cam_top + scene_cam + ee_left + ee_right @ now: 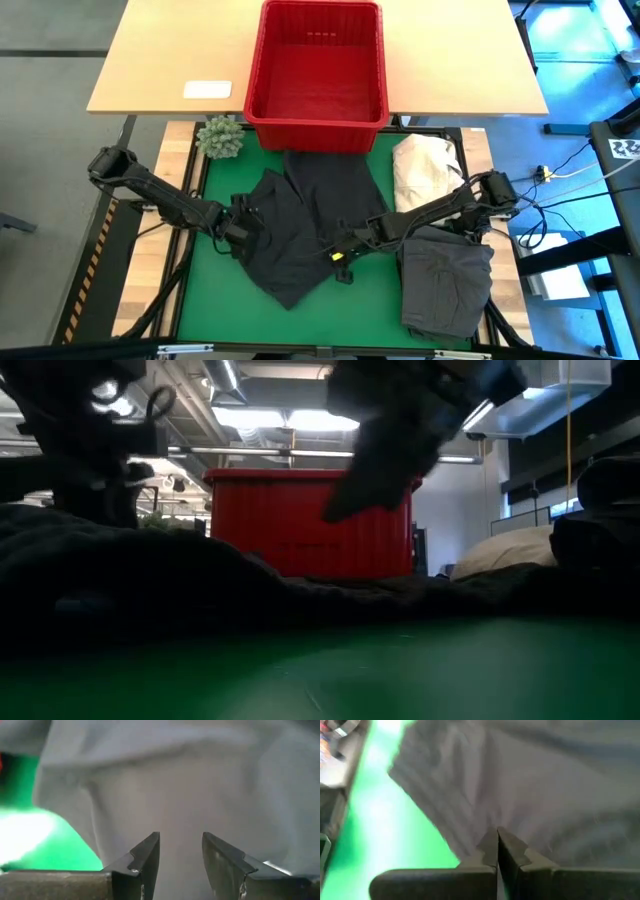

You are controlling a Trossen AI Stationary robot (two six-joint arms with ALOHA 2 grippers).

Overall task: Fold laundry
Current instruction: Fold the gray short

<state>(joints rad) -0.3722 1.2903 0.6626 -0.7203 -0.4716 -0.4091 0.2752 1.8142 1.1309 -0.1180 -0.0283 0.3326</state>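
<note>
a dark garment (300, 235) is spread on the green mat (215, 315) in the middle of the table, with its far edge just below the red basket (316, 70). the left gripper (238, 228) is placed at the left edge of this garment. in its wrist view the fingers (145, 857) are seen partly apart, with grey cloth just in front of them; whether cloth is held between them cannot be told. the right gripper (345, 255) is placed on the right lower part of the same garment, and its fingers (490, 851) are pressed fully together, with a fold of cloth at their tips. a folded dark grey garment (447, 280) lies on the right side of the mat, and a cream-white cloth heap (425, 165) is seen beyond it.
</note>
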